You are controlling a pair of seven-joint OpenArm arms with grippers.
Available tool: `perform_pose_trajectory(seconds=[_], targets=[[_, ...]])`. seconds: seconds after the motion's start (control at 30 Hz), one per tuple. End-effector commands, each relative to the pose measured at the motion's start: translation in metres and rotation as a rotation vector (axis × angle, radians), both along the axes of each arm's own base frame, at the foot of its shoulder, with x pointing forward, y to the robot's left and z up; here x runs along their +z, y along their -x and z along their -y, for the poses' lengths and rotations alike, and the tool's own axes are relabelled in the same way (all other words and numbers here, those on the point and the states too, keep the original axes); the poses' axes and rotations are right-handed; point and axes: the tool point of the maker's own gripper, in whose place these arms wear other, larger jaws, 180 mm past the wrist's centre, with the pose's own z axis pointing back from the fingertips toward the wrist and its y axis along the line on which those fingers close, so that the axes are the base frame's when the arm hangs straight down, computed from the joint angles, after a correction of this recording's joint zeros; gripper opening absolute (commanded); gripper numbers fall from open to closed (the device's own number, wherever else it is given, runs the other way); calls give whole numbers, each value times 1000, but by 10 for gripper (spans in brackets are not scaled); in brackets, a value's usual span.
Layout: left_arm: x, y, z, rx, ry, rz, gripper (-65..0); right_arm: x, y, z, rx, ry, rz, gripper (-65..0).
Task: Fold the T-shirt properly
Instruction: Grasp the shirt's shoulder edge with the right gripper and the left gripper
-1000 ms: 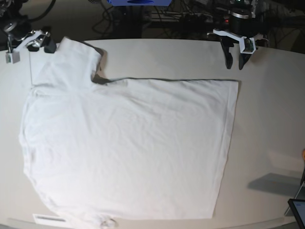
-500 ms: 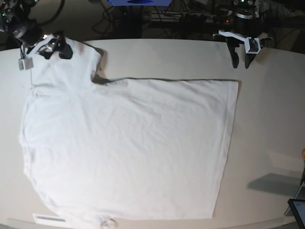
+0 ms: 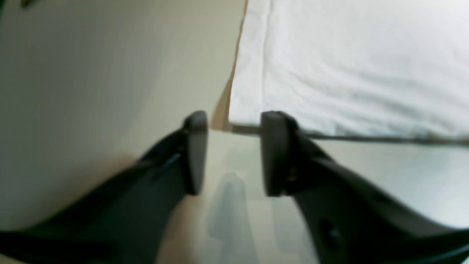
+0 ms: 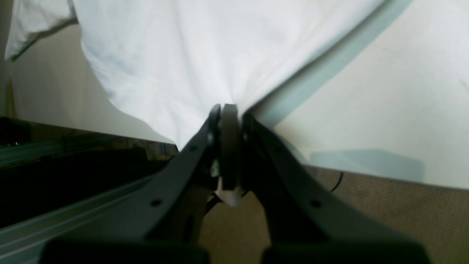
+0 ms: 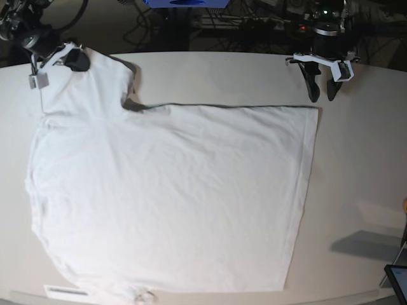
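The white T-shirt (image 5: 172,190) lies spread flat on the off-white table (image 5: 222,76), one sleeve pointing to the far left corner. My right gripper (image 5: 68,58) sits at that sleeve's far corner, shut on the cloth. In the right wrist view the T-shirt (image 4: 201,44) fans out from the pinch at the gripper (image 4: 225,110). My left gripper (image 5: 321,92) stands open just behind the shirt's far right corner. In the left wrist view that corner of the T-shirt (image 3: 348,55) lies right in front of the gripper (image 3: 234,123), with nothing between the fingers.
A white label strip (image 5: 67,291) lies at the front left table edge. A dark device (image 5: 397,279) pokes in at the front right corner. Cables and dark gear (image 5: 254,25) run behind the table's far edge.
My right gripper has closed on the sleeve corner and shifted slightly back. My left gripper has moved a little toward the shirt's far right corner and spread its fingers somewhat wider.
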Motion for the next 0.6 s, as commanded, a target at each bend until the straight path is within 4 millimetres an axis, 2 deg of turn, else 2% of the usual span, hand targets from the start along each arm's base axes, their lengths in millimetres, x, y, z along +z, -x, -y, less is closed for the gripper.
perform_pose_trajectory(seconds=[0.0,0.07,0.27,0.57], targets=[[9,-2,1,-9,43,39,-317,5,-3,2,3,6,20,-647],[5,2,1,15,127,40,-286,5,-2,2,3,6,19,-647],[-19,11,-9,81,184,-5,-279,4,-1,2,5,6,16,-647],[-17,8,-18,159,297,30,-279,3,2,2,16,7,-1,-647]])
